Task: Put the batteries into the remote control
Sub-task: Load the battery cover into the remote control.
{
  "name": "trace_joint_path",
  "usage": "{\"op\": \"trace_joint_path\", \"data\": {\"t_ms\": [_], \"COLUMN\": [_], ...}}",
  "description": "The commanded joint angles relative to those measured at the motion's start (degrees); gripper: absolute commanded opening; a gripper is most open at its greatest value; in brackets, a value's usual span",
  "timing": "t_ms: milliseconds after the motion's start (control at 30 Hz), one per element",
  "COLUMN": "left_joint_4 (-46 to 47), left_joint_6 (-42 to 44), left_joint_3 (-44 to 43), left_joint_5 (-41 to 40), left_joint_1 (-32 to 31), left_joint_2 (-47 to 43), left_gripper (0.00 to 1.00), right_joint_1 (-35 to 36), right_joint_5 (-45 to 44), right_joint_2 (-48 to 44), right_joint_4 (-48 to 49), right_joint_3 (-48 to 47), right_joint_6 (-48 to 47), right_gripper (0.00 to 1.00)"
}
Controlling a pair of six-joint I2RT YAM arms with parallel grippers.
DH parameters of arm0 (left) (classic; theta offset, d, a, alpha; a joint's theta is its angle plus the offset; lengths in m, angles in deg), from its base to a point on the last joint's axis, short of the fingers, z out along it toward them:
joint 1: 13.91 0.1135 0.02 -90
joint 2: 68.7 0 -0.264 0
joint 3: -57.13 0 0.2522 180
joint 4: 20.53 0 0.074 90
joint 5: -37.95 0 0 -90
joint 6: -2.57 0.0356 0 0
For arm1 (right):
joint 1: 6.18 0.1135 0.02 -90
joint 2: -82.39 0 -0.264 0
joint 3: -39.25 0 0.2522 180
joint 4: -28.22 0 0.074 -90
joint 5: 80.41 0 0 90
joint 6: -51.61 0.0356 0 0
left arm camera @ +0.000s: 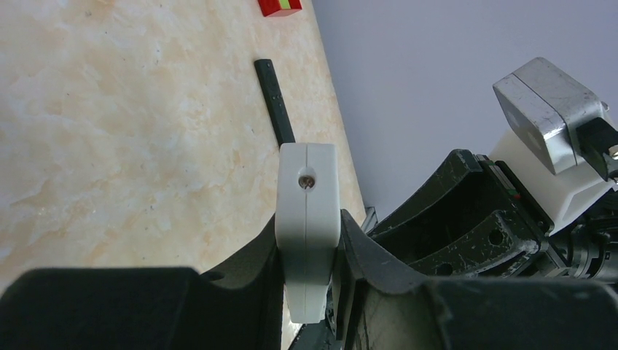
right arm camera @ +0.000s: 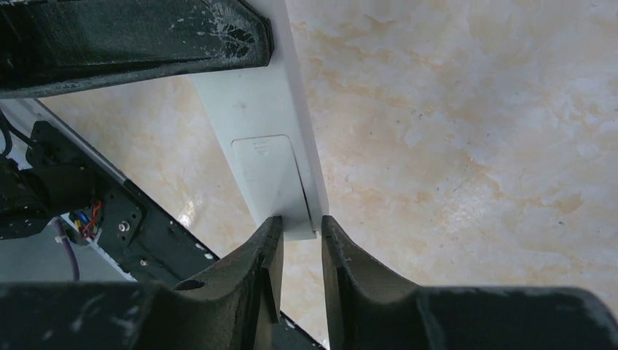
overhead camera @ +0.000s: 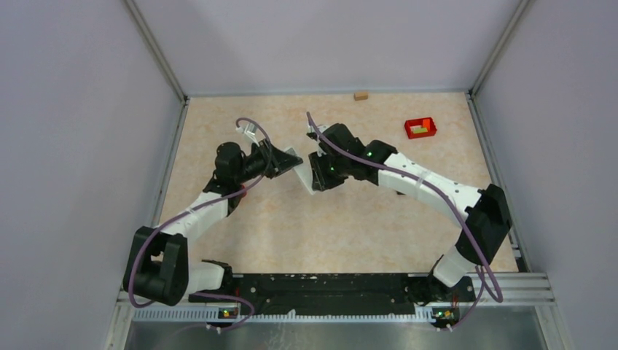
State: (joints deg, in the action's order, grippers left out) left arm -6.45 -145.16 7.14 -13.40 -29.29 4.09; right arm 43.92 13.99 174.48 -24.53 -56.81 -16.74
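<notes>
Item: white plastic slab remote control (left arm camera: 307, 191), clamped in my left gripper (left arm camera: 309, 242); right gripper (right arm camera: 300, 226) narrowed at its white cover plate (right arm camera: 273, 179), hold unclear; I judge a hard push could twist it loose.

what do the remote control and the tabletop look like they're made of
remote control: likely white moulded plastic, smooth satin finish; its battery cover has a moulded arrow and fine seams. tabletop: beige marbled pattern with a slight sheen, probably laminate or a printed sheet, but the look leaves that open.

White slim remote control (left arm camera: 307, 168), battery cover (right arm camera: 273, 179) on its back face, clamped edgewise in the left claw (left arm camera: 307, 233) above the worktop (overhead camera: 350, 219).
</notes>
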Motion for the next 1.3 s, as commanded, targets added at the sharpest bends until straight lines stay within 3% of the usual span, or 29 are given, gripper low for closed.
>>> {"op": "trace_joint_path", "data": {"t_ms": [0, 367, 567, 700, 900, 1100, 1267], "left_joint_4": [4.12, 4.95, 5.52, 6.95, 10.94, 14.31, 16.82], "left_joint_6": [-6.75, -8.77, -9.85, -11.83, -15.94, -17.56, -18.86], "left_joint_3": [-4.02, -2.92, -2.69, -2.71, -2.13, -0.94, -0.24], "left_joint_5": [5.90, 5.60, 5.07, 4.60, 4.41, 3.56, 3.15], "left_joint_1": [-0.41, 1.19, 2.05, 2.35, 2.59, 2.88, 2.90], "left_joint_2": [-0.46, 0.49, 1.01, 1.83, 3.28, 3.40, 2.97], "left_gripper": [0.00, 0.00, 0.00, 0.00, 0.00, 0.00, 0.00], "right_joint_1": [-0.01, -1.37, -3.12, -4.72, -5.37, -5.46, -5.46], "right_joint_5": [-4.14, -4.12, -3.42, -1.48, 0.71, 0.69, 1.95], "right_joint_2": [-1.45, -3.22, -7.36, -11.09, -14.32, -20.13, -22.60], "right_joint_4": [2.44, 1.84, 4.27, 8.37, 14.68, 23.85, 34.48], "right_joint_3": [-2.14, -4.79, -2.61, 2.49, 9.37, 18.48, 27.50], "right_joint_6": [1.53, 3.69, 7.75, 12.86, 19.81, 29.43, 39.94], "right_gripper": [0.28, 0.33, 0.45, 0.54, 0.57, 0.78, 0.82]}}
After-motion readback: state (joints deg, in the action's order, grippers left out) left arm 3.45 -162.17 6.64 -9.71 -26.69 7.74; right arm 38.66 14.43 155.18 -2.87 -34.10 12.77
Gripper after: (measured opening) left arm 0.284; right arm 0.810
